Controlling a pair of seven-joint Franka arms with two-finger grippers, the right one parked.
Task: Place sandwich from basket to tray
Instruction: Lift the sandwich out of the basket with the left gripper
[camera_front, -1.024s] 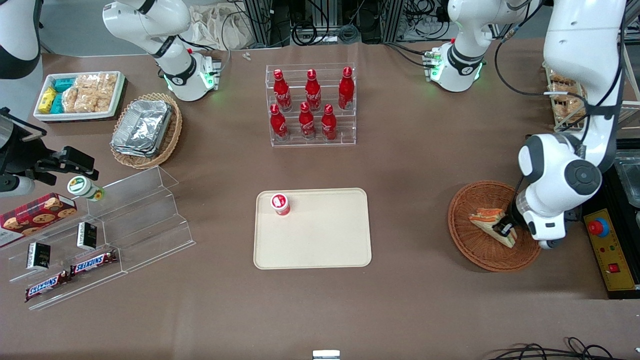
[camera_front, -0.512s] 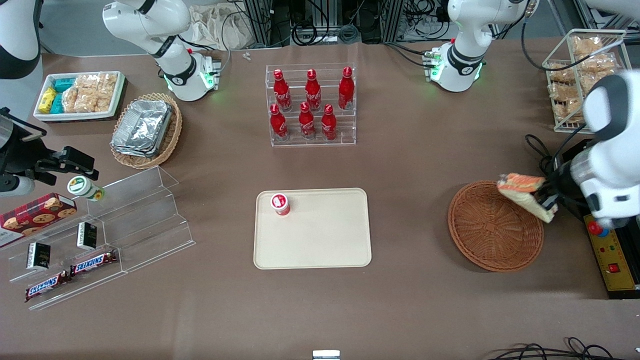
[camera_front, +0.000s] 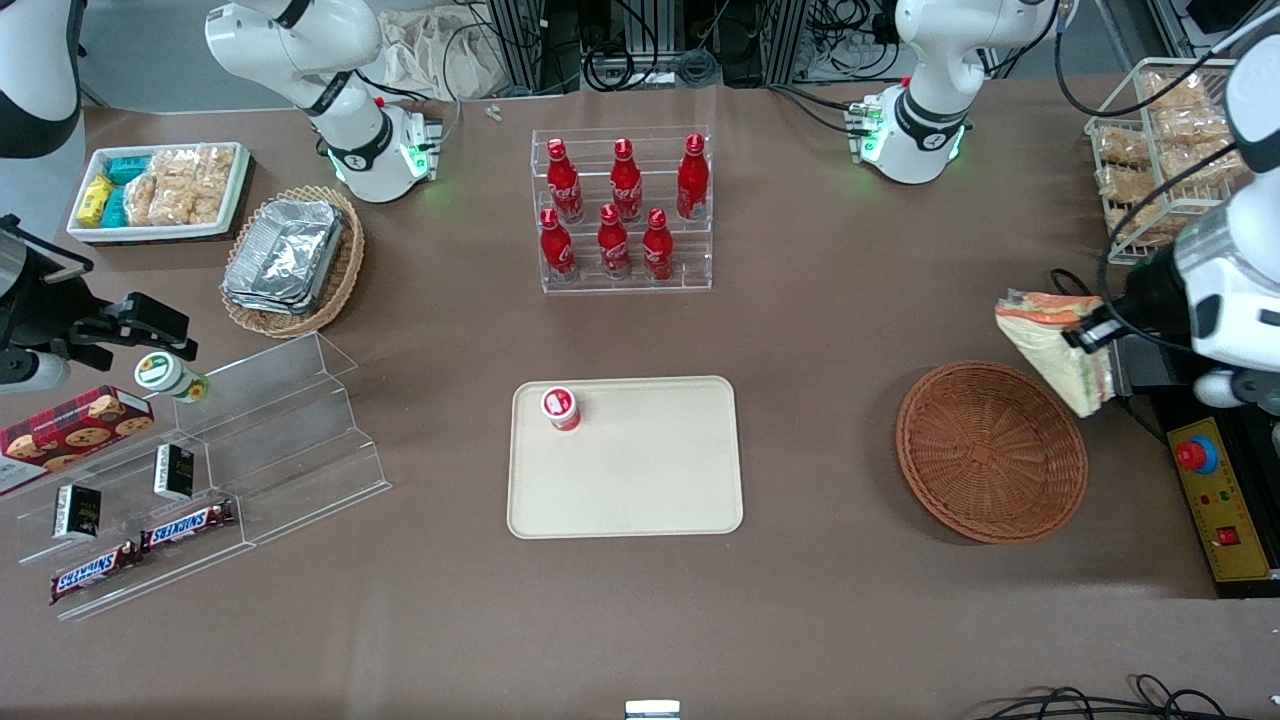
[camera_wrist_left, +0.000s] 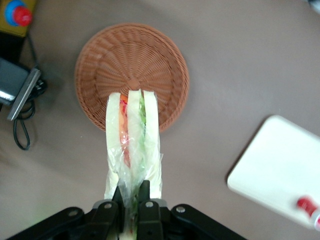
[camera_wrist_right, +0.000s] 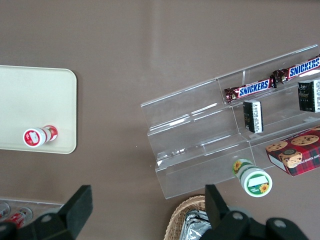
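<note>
Holding the triangular wedge sandwich (camera_front: 1058, 345) of white bread with orange and green filling in clear wrap, my gripper (camera_front: 1090, 330) sits at the right edge of the front frame, raised clear of the table and pinching the wedge near its wide end. In the wrist view my gripper (camera_wrist_left: 131, 205) is closed on the sandwich (camera_wrist_left: 132, 145), which hangs out from the fingers with its layers edge-on. The round reddish-brown woven wicker basket (camera_front: 990, 451) lies below it, toward the lower right of the front frame, with nothing in it; the wrist view shows the same basket (camera_wrist_left: 132, 70) under the sandwich.

The flat rectangular cream-beige plastic tray (camera_front: 640, 470) sits at the centre of the front frame, well apart from where I hold the sandwich. A small red-and-white capped bottle (camera_front: 561, 408) stands on its upper left corner; the rest of the tray is bare.

My hold looks to be on one end only, partly on slippery wrap, so I judge the wedge could swing or slide out if I travel fast. Coming down too near the small bottle could knock it over, so the bare middle of the tray seems the safer target.
</note>
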